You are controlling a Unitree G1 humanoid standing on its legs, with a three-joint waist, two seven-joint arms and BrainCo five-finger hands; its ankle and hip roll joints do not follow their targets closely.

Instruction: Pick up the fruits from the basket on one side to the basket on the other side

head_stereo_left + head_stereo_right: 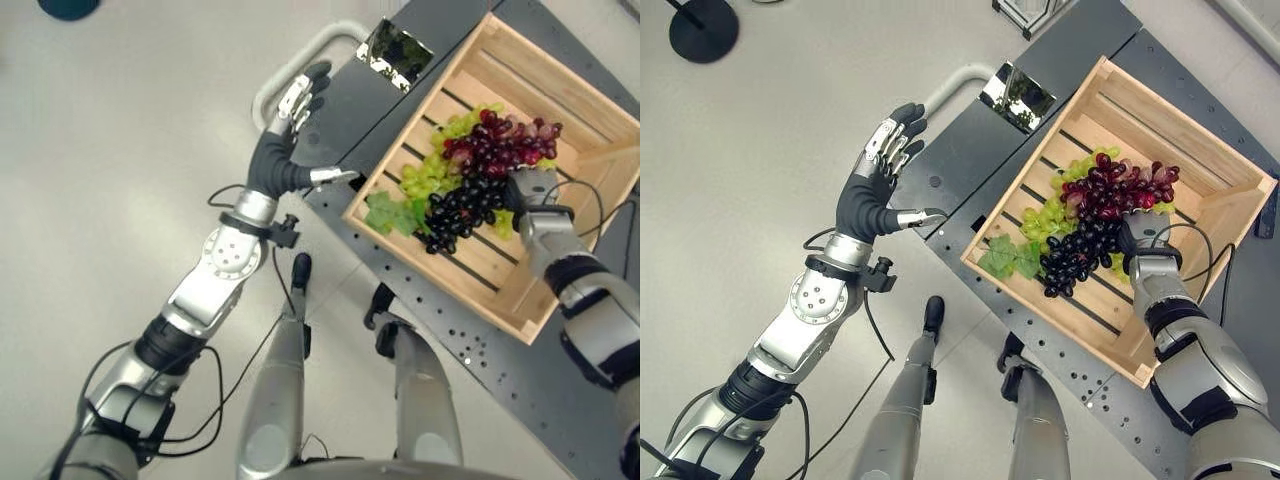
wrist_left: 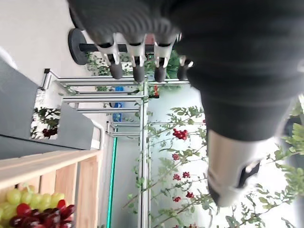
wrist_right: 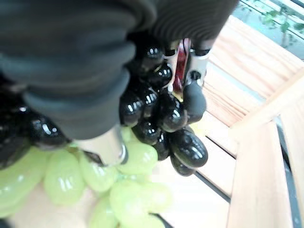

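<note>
Right hand point(image 1: 1145, 235) is down in the wooden crate point(image 1: 1200, 150), fingers point(image 3: 194, 97) pressed into the black grapes point(image 1: 1075, 255), with red grapes point(image 1: 1115, 190) just beyond and green grapes point(image 1: 1050, 220) beside and beneath; whether it has clamped on a bunch I cannot tell. Judgement: the whole black bunch should be firmly held before it is lifted, and the lift kept straight, so neighbouring bunches do not drag. Left hand point(image 1: 880, 175) hangs well away, fingers straight and apart; the receiving basket is not visible.

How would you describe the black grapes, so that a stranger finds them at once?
Find the wooden crate on the dark table. Three grape bunches lie inside, and the black grapes lie nearest the robot, at its right hand. They are the darkest; the others are red and green.
</note>
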